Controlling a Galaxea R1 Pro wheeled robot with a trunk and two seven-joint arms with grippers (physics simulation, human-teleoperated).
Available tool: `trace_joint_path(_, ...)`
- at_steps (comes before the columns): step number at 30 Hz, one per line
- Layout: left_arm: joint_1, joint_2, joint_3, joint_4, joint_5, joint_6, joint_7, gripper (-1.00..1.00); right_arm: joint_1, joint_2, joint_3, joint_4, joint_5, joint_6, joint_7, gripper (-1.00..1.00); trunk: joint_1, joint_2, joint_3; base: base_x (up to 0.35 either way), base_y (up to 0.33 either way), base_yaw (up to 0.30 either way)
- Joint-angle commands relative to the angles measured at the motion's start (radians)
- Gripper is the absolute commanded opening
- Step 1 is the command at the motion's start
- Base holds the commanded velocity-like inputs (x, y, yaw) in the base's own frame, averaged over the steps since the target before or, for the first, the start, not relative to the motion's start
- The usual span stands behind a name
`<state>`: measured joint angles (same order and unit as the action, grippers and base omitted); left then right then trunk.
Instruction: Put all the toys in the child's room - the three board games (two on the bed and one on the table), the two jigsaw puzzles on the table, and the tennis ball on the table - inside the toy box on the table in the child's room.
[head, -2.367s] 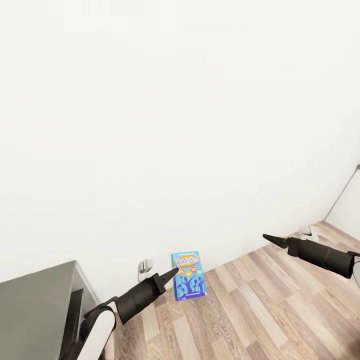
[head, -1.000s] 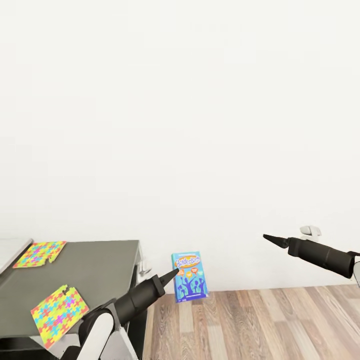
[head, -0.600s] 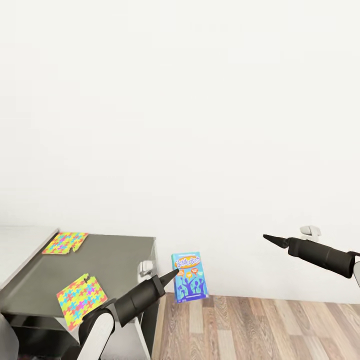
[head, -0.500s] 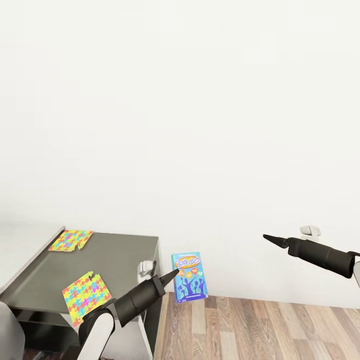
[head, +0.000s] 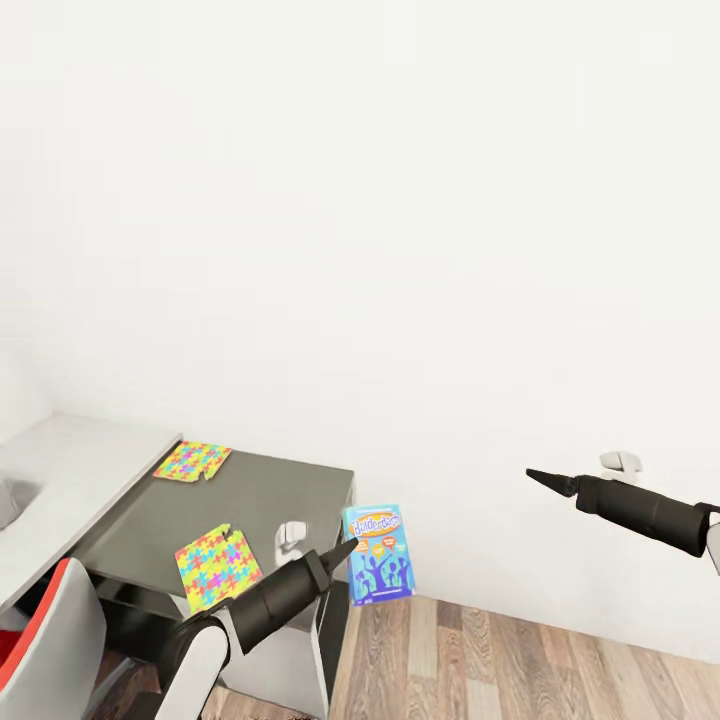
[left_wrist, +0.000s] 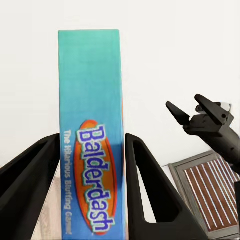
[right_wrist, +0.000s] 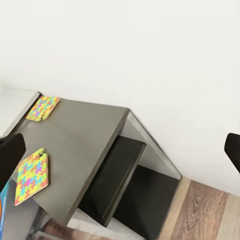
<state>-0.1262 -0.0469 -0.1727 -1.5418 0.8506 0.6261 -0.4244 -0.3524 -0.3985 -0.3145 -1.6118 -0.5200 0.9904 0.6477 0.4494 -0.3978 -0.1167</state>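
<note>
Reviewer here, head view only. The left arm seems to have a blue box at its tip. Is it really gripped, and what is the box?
Observer: Yes. In the left wrist view the left gripper has one finger on each side of the blue board game, closed against it.
Operator: Any title on it?
Observer: The side facing that camera reads "Balderdash".
Operator: And the right gripper, open or shut?
Observer: The right wrist view shows its fingertips at opposite edges of the picture, so it is open, with nothing between them. Beyond it, two jigsaw puzzles lie on the dark-grey table section.
</note>
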Motion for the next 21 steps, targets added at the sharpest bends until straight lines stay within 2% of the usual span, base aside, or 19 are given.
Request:
trace_joint_path(1, -0.001, -0.001, 0.001, 0.000, 0.007, 0.008, 0.001, -1.00, -0.001, 0.000, -0.002, 0.000, 0.003, 0.005, 0.006, 1.00, 0.001, -0.002, -0.002, 0.000, 0.000, 0.280)
trace_joint_path(10, -0.001, -0.001, 0.001, 0.000, 0.008, 0.008, 0.001, -1.00, -0.001, 0.000, -0.002, 0.000, 0.003, 0.005, 0.005, 1.00, 0.001, -0.002, -0.002, 0.000, 0.000, 0.178)
trace_joint_path(13, -0.001, 0.000, 0.001, 0.000, 0.008, 0.008, 0.001, -1.00, -0.001, 0.000, -0.003, 0.000, 0.003, 0.004, 0.005, 1.00, 0.001, -0.002, -0.002, 0.000, 0.000, 0.070)
trace_joint_path(17, -0.005, 0.008, 0.009, -0.011, 0.035, 0.002, -0.011, -1.00, -0.021, 0.015, -0.024, 0.006, 0.002, 0.011, 0.003, 1.00, 0.001, -0.002, -0.002, 0.000, 0.000, 0.000)
trace_joint_path(21, -0.005, 0.008, 0.009, -0.011, 0.035, 0.002, -0.011, -1.00, -0.021, 0.015, -0.024, 0.006, 0.002, 0.011, 0.003, 1.00, 0.001, -0.002, -0.002, 0.000, 0.000, 0.000)
